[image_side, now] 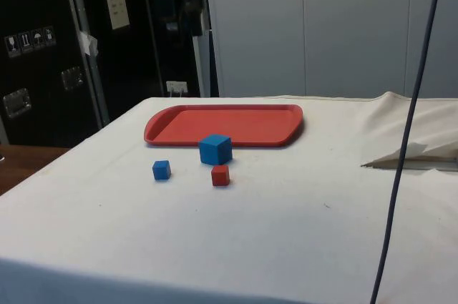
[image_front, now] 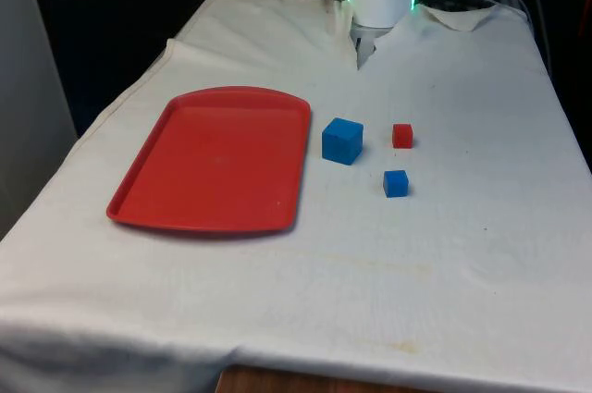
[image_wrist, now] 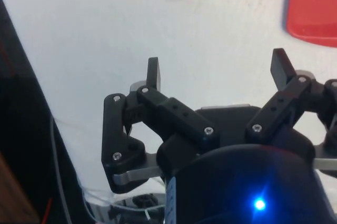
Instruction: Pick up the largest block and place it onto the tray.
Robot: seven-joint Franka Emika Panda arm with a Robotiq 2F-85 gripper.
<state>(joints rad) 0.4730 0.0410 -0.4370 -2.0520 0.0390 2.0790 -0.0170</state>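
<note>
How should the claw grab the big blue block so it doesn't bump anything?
Probably from straight above, pinching two opposite flat sides of the big blue block. It sits flat, apart from the red tray and the small red block, so there is room. The claw is open, holding nothing.

This is looking like a robotics lab or test room. A white cloth (image_front: 444, 264) is covering the surface, draping loosely over its edges. Dark cabinets (image_side: 43, 46) carrying warning stickers and a posted sheet are standing beside it, next to plain grey wall panels (image_side: 343, 25). A cable (image_side: 408, 146) is hanging across the side view, and black curtains (image_front: 139, 5) are closing off the far end.
</note>
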